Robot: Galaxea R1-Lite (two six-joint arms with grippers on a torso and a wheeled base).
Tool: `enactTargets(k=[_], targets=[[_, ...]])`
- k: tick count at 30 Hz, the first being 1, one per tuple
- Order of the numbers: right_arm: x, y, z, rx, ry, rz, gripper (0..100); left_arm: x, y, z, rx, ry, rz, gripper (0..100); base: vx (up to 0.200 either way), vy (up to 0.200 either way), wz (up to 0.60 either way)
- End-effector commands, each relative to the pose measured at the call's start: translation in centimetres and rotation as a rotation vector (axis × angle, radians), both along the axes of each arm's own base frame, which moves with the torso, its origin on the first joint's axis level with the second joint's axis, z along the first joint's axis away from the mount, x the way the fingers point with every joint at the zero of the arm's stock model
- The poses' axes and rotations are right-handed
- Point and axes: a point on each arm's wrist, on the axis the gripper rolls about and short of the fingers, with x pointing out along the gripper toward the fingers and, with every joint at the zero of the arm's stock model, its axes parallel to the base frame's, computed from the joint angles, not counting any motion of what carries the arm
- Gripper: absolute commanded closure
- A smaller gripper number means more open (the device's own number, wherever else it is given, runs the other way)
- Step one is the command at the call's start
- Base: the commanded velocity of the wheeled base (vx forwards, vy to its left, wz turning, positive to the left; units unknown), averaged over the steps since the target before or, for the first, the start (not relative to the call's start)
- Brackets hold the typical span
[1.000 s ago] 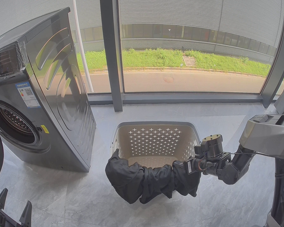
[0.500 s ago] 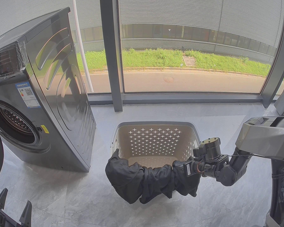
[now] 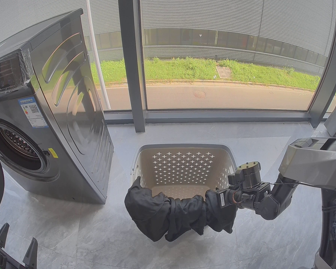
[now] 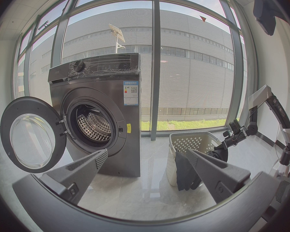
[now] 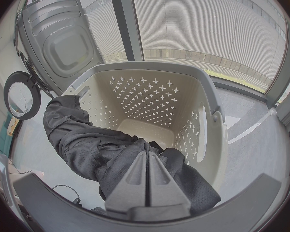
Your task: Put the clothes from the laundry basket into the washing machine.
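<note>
A black garment (image 3: 168, 213) hangs over the near rim of the cream laundry basket (image 3: 183, 147), mostly outside it. My right gripper (image 3: 212, 199) is at the garment's right end, its fingers pressed together with a fold of the cloth at their tips (image 5: 147, 144). The basket (image 5: 212, 91) has nothing else in it. The grey washing machine (image 3: 44, 113) stands to the left with its round door (image 4: 32, 134) swung open and the drum (image 4: 93, 126) showing. My left gripper (image 3: 16, 245) is low at the near left, open, holding nothing (image 4: 146, 153).
A tall window and a dark pillar (image 3: 132, 56) stand behind the basket. Bare grey floor (image 3: 82, 236) lies between the machine and the basket.
My right wrist has stayed almost where it was. The garment's right end has bunched slightly. The left arm has stayed still.
</note>
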Motion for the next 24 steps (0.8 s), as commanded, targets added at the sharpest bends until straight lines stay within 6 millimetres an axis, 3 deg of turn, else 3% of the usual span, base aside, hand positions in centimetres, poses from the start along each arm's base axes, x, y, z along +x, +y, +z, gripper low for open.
enactTargets(k=[1, 8, 15, 24], targets=[[0.3, 0.1, 0.5, 0.013, -0.019, -0.002, 100, 0.0, 0.0, -0.5, -0.001, -0.001, 0.000, 0, 0.000, 0.000, 0.00], [1.9, 0.9, 2.9, 0.069, -0.113, -0.025, 100, 0.0, 0.0, -0.5, -0.001, 0.000, 0.000, 0, 0.000, 0.000, 0.00], [2.6, 2.3, 1.6, 0.084, -0.142, -0.027, 100, 0.0, 0.0, -0.5, -0.001, 0.000, 0.000, 0, 0.000, 0.000, 0.00], [4.6, 4.2, 2.3, 0.155, -0.233, -0.020, 100, 0.0, 0.0, -0.5, -0.002, -0.001, 0.000, 0, 0.000, 0.000, 0.00]])
